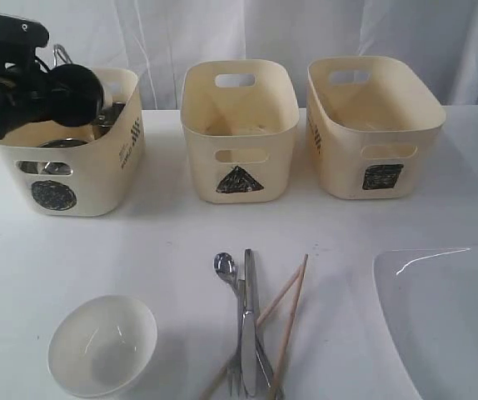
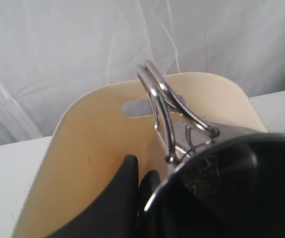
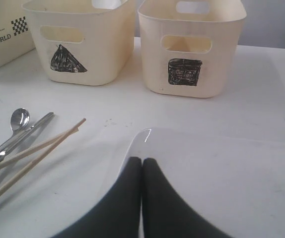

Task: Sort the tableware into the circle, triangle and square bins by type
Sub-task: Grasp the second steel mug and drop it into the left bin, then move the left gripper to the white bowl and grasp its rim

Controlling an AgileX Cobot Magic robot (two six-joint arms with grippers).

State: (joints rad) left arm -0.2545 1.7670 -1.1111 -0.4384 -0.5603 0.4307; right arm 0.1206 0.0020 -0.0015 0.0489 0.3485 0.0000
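The left gripper [image 2: 141, 167] has its fingers nearly together, pinching the rim of a tilted steel mug [image 2: 222, 193] above the circle bin [image 1: 97, 179], far left. The right gripper [image 3: 141, 159], fingers pressed together, hangs over the white plate [image 3: 222, 168], near right. The white bowl [image 1: 102, 343] sits near left. The cutlery [image 1: 247, 325] and chopsticks [image 1: 287, 312] lie crossed, near centre.

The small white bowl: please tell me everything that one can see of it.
The small white bowl is round, plain and glossy, perhaps ceramic. It stands upright and empty on the white table, at the near left in the exterior view, in front of the circle bin but well apart from it. The cutlery lies to its right, not touching. Only the table touches it.
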